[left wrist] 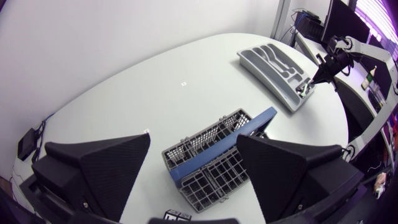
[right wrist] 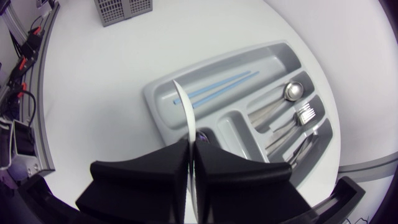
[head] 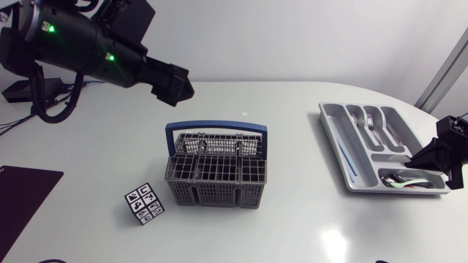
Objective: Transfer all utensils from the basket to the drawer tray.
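The grey wire basket [head: 216,175] with a blue handle stands mid-table; no utensil shows above its rim. My left gripper [head: 177,82] hangs open high above and behind it, and in the left wrist view the basket [left wrist: 211,158] lies below the widely spread fingers [left wrist: 115,165]. The grey drawer tray [head: 333,120] sits at the right and holds forks [head: 369,120], blue chopsticks [right wrist: 217,87] and a spoon [right wrist: 292,92]. Above the tray's near end, my right gripper [right wrist: 191,146] is shut on a thin white utensil [right wrist: 185,109] that points at the tray [right wrist: 261,59].
A small cube with black-and-white markers [head: 144,204] stands just left of the basket's front. A black mat [head: 22,197] lies at the table's left edge. The tray's small end compartment [head: 402,179] holds several pieces of cutlery.
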You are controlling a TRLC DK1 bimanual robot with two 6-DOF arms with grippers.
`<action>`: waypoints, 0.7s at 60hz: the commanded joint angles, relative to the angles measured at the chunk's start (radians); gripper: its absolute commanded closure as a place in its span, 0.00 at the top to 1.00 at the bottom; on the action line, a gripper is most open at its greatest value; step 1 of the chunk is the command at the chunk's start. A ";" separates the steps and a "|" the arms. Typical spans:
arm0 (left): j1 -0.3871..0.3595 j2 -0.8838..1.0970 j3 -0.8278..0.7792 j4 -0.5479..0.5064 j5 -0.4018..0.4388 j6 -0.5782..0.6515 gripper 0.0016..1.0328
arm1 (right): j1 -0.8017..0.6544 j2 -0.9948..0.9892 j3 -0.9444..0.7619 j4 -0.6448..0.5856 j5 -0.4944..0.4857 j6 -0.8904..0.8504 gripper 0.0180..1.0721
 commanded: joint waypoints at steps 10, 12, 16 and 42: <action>0.032 -0.048 -0.077 0.011 -0.004 0.032 0.94 | -0.043 0.201 0.145 -0.003 0.103 -0.145 0.06; 0.032 -0.051 -0.080 0.011 -0.005 0.033 0.94 | -0.045 0.214 0.147 0.006 0.122 -0.157 0.06; 0.043 -0.060 -0.092 0.013 -0.004 0.041 0.94 | -0.048 0.237 0.148 0.008 0.147 -0.187 0.06; 0.072 -0.100 -0.172 0.020 -0.005 0.078 0.94 | -0.040 0.278 0.099 0.121 0.241 -0.208 0.50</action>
